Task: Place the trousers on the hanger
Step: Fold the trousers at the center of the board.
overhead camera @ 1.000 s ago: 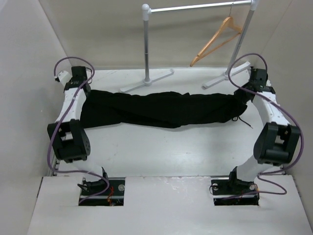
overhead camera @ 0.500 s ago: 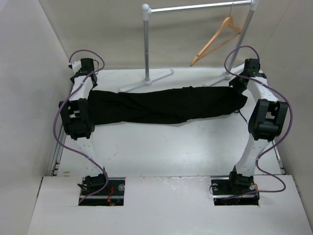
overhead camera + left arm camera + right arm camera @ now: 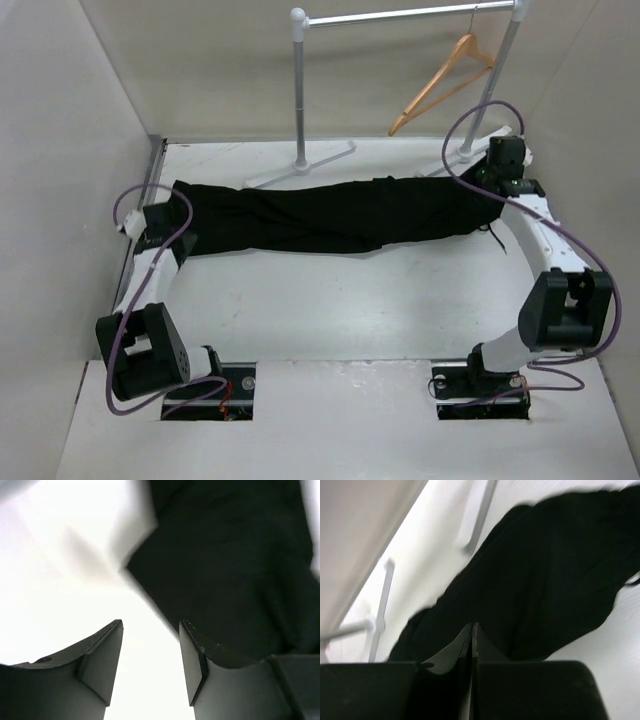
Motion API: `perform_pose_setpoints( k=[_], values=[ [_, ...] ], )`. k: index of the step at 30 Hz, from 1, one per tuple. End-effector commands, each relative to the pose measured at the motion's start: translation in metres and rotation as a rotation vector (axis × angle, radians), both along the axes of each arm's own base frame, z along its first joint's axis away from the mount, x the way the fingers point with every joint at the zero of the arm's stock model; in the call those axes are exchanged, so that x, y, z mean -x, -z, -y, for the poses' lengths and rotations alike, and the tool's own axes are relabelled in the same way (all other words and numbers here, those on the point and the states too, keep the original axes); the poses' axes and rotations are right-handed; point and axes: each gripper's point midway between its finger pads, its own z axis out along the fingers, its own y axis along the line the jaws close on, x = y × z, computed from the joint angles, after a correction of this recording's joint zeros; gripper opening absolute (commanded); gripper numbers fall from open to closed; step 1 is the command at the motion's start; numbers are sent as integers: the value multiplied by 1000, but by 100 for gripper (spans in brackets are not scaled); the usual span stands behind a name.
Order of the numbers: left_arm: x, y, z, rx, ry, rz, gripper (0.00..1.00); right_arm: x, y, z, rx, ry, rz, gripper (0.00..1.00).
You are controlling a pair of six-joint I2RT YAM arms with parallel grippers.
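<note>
Two robot arms work at a white table, seen from above and behind. The trousers lie flat across its far half, drawn out long from left to right.

A second ago the cloth sagged towards the near side with an arm at each end. Now it lies further back and straighter. The left arm has pulled back towards its base. The left gripper is released, with bare table showing between its fingers and the left end of the trousers just beyond them, untouched.

The right gripper is above the right end of the trousers. Its fingers are clenched together above the black cloth. Whether a fold is pinched between them cannot be told.

The hanger is tilted on the rail at the back right, well apart from the trousers and untouched. It looks as if the cloth has been spread and straightened and the left end let go. Nothing yet links trousers and hanger, so most of the task seems to remain.

No brand, label or writing can be read on the trousers, hanger, rail or arms.
</note>
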Motion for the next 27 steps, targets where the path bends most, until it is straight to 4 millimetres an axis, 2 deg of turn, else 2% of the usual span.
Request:
perform_pose_setpoints(
  k=[1, 4, 8, 11, 14, 16, 18, 21, 23, 27],
  values=[
    [-6, 20, 8, 235, -80, 165, 46, 14, 0, -37, -57, -76, 51, 5],
    [-10, 30, 3, 258, -100, 209, 47, 35, 1, -70, -85, -186, 68, 13],
    [-23, 40, -2, 255, -105, 237, 49, 68, 19, -113, -95, -326, 44, 31],
    [-33, 46, -10, 267, -125, 262, 49, 94, 38, -144, -101, -424, 18, 36],
    [-40, 49, -17, 269, -142, 284, 49, 119, 58, -164, -100, -486, -22, 38],
    [-43, 55, -19, 277, -147, 269, 45, 130, 70, -165, -106, -486, -46, 39],
    [-46, 62, -23, 287, -157, 255, 34, 137, 77, -164, -111, -484, -58, 39],
    [-50, 65, -29, 291, -174, 250, 16, 137, 73, -155, -105, -468, -46, 39],
    [-54, 60, -33, 289, -178, 261, 7, 135, 68, -147, -100, -455, -30, 39],
    [-57, 30, -37, 263, -175, 316, 1, 133, 70, -131, -95, -417, -33, 39]
  ],
)
